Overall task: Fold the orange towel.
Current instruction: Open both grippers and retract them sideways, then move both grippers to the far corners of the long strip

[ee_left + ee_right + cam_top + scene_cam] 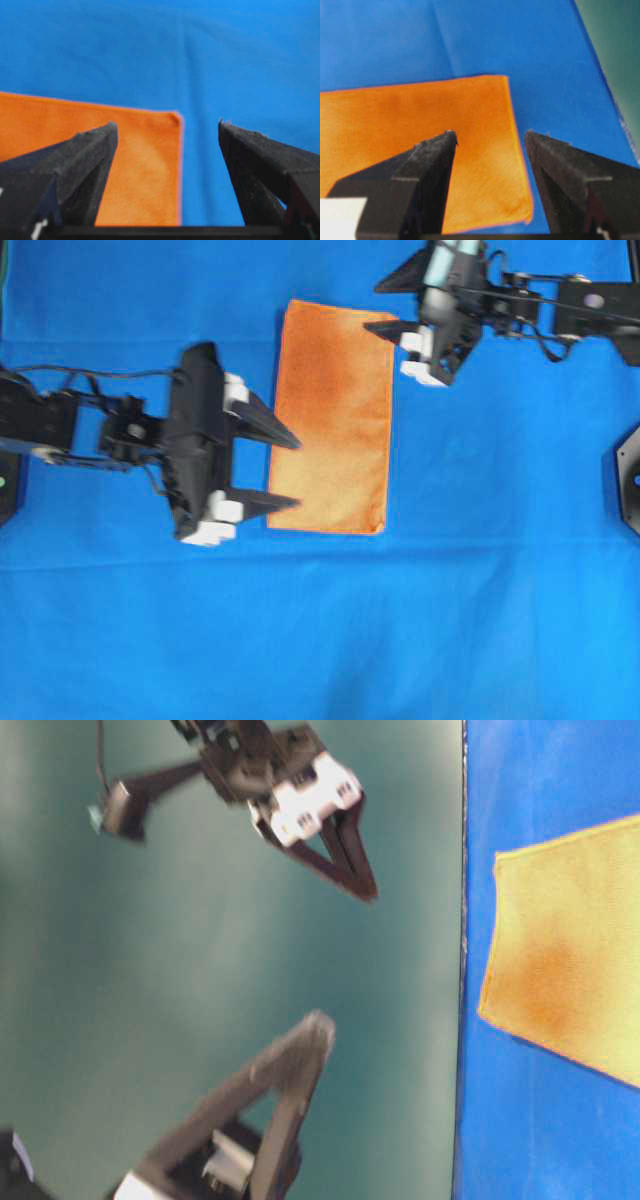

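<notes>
The orange towel point(333, 415) lies flat on the blue cloth as a tall rectangle, hems straight. My left gripper point(292, 473) is open at the towel's left edge, near its lower corner, with its black fingers pointing right. In the left wrist view the left gripper point(165, 127) straddles a corner of the towel point(145, 165), empty. My right gripper point(388, 344) is open above the towel's upper right corner. The right wrist view shows the right gripper point(490, 135) spread across the towel's point(420, 115) edge, holding nothing.
A large blue cloth point(320, 640) covers the table, with faint creases point(190, 60). A black mount point(630, 475) stands at the right edge. In the table-level view a green backdrop point(200, 970) lies behind both grippers, and the towel point(570, 970) shows at the right.
</notes>
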